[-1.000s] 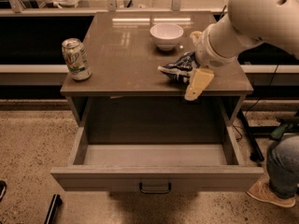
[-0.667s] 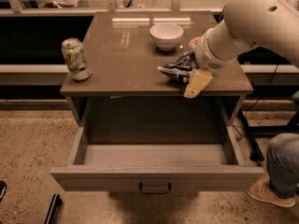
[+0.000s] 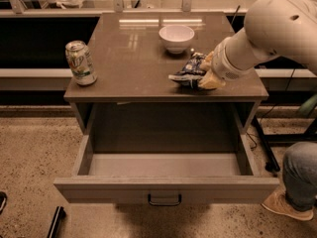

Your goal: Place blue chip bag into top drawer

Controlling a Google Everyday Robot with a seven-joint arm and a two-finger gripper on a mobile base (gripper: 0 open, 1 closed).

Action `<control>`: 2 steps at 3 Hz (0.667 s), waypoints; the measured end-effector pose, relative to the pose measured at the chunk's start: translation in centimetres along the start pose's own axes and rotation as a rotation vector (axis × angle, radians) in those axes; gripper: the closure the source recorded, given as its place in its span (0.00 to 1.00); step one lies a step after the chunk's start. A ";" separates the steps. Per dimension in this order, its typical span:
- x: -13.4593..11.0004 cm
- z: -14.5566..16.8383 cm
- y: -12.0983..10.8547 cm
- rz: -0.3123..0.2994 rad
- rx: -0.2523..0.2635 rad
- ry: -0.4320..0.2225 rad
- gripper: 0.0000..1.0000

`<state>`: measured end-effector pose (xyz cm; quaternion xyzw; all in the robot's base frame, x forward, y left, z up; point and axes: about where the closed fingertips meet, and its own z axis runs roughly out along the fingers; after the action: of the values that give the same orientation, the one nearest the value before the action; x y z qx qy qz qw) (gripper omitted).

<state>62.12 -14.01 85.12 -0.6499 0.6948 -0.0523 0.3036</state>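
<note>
The blue chip bag lies crumpled on the tabletop near the right front edge, just in front of the white bowl. My gripper comes in from the right on a white arm, and its cream fingers are closed on the bag's right end. The bag still rests on the table. The top drawer is pulled wide open below the tabletop. Its inside is empty and its dark handle sits at the centre of the front panel.
A white bowl stands at the back centre of the table. A green-and-silver soda can stands at the left front edge. A person's leg and shoe are at the lower right, beside the drawer.
My gripper's two fingers have drawn together around the right end of the chip bag. The bag, bowl, can and drawer have not moved.
</note>
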 end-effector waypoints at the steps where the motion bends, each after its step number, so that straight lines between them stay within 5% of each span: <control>1: -1.0 -4.8 -0.1 -0.029 0.040 -0.105 0.94; 2: -2.7 -12.5 1.9 -0.105 0.080 -0.207 1.00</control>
<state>54.25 -15.18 95.28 -0.6746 0.6222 -0.0280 0.3963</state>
